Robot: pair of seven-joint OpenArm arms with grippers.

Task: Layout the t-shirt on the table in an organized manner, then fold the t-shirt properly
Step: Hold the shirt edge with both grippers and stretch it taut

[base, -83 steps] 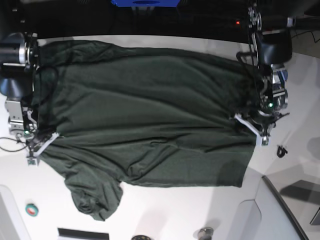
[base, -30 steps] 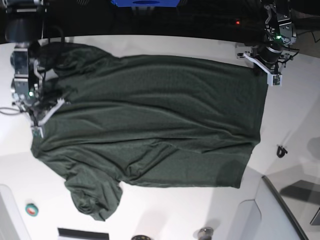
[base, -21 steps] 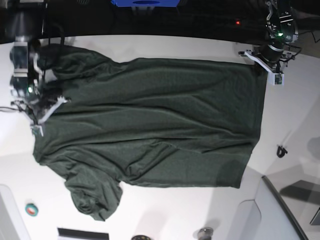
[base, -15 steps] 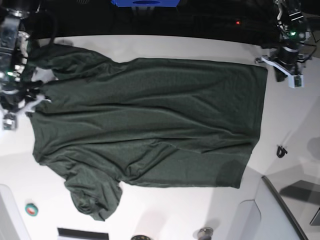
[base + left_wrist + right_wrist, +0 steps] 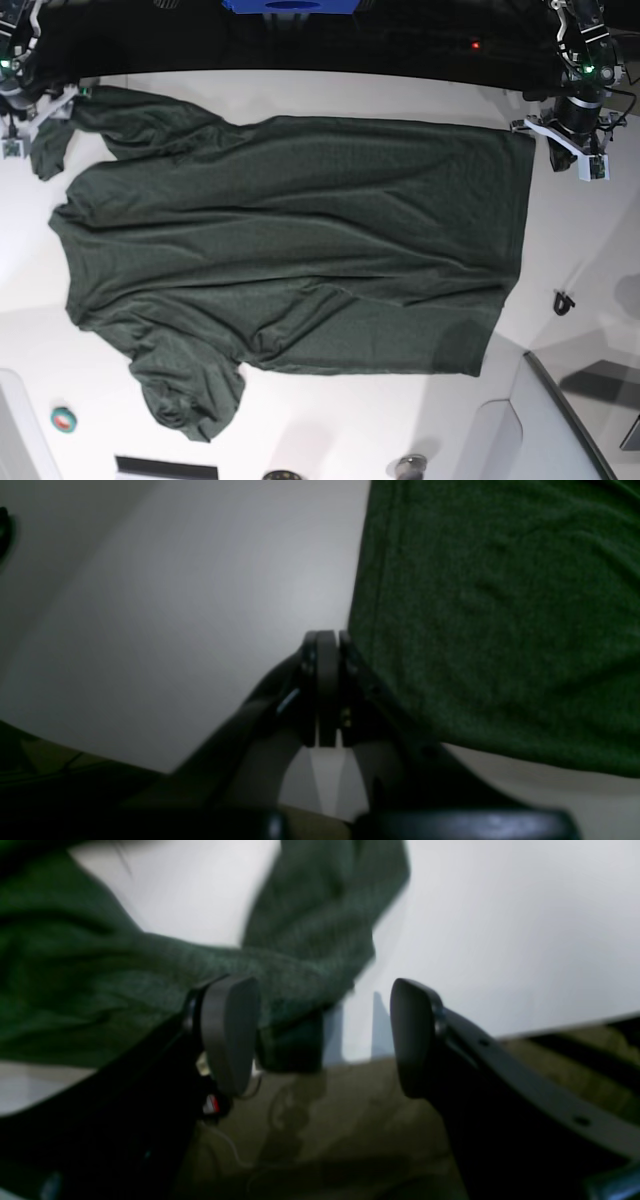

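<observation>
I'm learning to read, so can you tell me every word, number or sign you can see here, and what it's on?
None can be read.
The t-shirt: plain dark green, no print or label showing.
The table: bare white, no writing.
The small green and red round thing near the table's edge: too small to tell whether it carries any mark.

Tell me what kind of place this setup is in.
Most likely a robotics lab workbench, not a home. A wide white table carries only a dark green t-shirt, spread out, with the left gripper and right gripper of two arms at its far corners.
</observation>
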